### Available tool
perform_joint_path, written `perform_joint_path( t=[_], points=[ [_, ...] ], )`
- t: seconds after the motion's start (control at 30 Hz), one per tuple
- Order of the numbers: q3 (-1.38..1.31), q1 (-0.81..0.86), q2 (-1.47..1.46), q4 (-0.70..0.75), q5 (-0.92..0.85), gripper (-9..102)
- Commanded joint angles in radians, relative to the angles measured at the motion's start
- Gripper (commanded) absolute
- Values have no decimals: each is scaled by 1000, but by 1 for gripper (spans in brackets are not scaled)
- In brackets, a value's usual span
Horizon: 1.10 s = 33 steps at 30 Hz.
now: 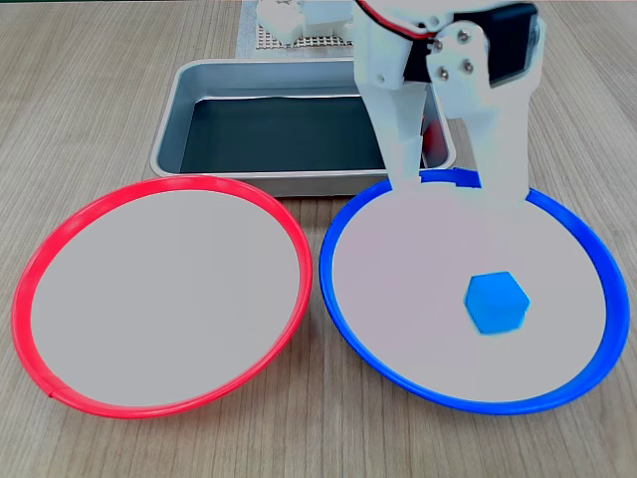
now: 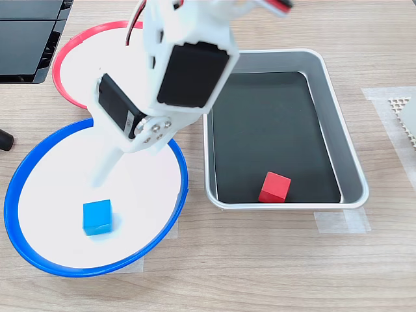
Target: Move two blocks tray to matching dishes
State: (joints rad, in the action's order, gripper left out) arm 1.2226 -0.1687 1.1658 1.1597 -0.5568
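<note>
The blue cube (image 1: 496,302) (image 2: 97,216) lies by itself inside the blue-rimmed dish (image 1: 597,269) (image 2: 26,253). Over the back edge of that dish my white gripper (image 1: 456,187) hangs half open, fingers still parting, nothing between them, well clear of the cube. One blurred finger (image 2: 106,168) slants down over the dish. The red cube (image 2: 274,187) sits in the silver tray (image 1: 199,80) (image 2: 351,162), by the end wall on the blue dish's side. The red-rimmed dish (image 1: 60,249) (image 2: 65,58) holds nothing.
The two dishes stand side by side, nearly touching, with the tray right behind them. A white perforated base plate (image 1: 299,35) (image 2: 403,110) lies beyond the tray. A black device (image 2: 26,39) sits past the red dish. Tape (image 2: 341,221) holds the tray's corner.
</note>
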Motion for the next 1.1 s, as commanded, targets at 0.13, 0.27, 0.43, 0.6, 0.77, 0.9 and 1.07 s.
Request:
perform_joint_path(
  t=[0.13,0.27,0.43,0.6,0.77,0.9,1.07],
  points=[
    [41,14,137,196,-103,0],
    [207,38,305,365,-222,0],
    [489,80,518,253,-132,0],
    [649,66,650,195,402,0],
    [695,-15,687,258,841,1],
    [724,-74,681,239,1057,3],
    [730,-100,643,173,1206,14]
  ],
)
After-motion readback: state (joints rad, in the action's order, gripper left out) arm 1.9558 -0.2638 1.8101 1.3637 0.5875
